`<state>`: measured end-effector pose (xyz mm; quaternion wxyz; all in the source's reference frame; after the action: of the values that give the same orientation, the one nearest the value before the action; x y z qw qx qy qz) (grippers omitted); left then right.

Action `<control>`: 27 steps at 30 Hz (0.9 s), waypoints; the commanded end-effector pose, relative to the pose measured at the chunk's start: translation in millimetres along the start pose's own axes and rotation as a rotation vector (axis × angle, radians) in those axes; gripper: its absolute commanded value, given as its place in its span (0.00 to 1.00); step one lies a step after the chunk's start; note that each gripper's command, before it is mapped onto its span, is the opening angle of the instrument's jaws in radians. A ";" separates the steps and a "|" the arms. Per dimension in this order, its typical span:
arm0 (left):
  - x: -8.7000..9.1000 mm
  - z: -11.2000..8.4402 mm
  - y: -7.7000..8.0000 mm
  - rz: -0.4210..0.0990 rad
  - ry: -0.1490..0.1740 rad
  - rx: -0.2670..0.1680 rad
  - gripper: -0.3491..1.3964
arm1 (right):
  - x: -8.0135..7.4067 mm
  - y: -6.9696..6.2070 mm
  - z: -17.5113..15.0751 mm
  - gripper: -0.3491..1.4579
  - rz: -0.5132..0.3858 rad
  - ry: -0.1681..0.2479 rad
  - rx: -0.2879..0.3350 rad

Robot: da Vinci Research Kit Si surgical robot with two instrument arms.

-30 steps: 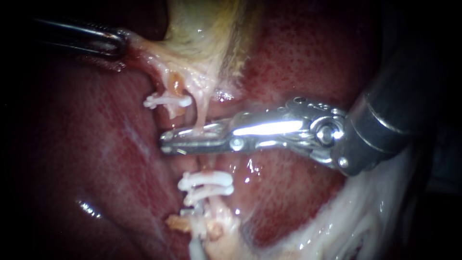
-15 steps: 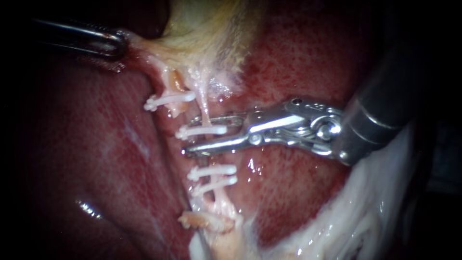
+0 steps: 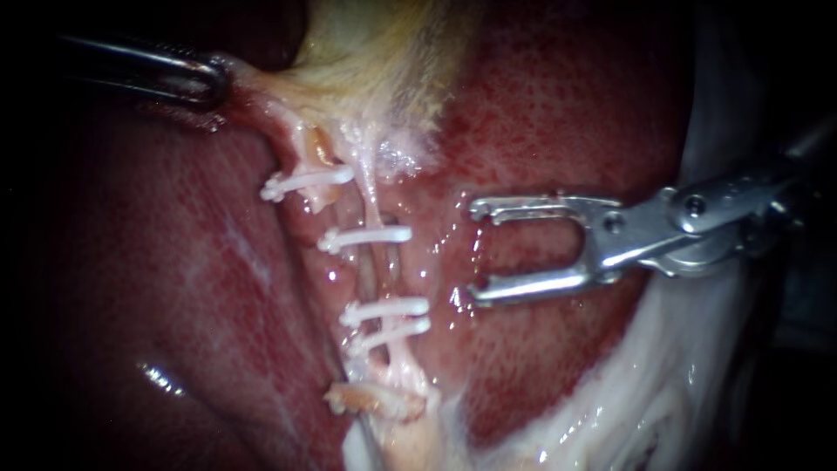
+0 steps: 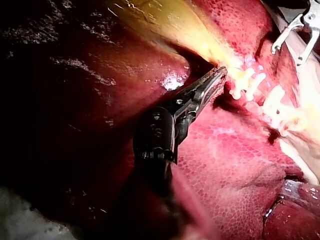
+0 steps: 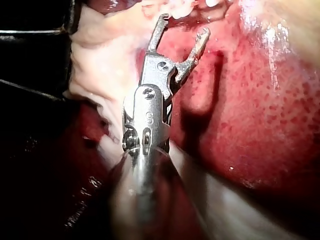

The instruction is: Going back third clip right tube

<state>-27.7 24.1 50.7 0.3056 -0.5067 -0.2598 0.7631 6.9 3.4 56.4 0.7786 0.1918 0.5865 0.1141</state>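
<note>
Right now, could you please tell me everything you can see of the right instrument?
The right instrument is bright polished metal, entering from the right. Its end effector is a fork of two slim jaws with small hooked tips, wide open and empty. It sits over the speckled red liver, beside the clipped tube, not touching it or its white clips.
</note>
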 end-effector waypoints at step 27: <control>-4.3 5.6 -2.8 0.024 -0.015 -0.001 0.00 | -0.7 -0.4 -1.7 0.47 -0.017 -0.024 0.045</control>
<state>-31.1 22.4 57.4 0.2936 -0.5045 -0.2564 0.7704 5.1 3.0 56.4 0.7822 0.2068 0.5806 0.0905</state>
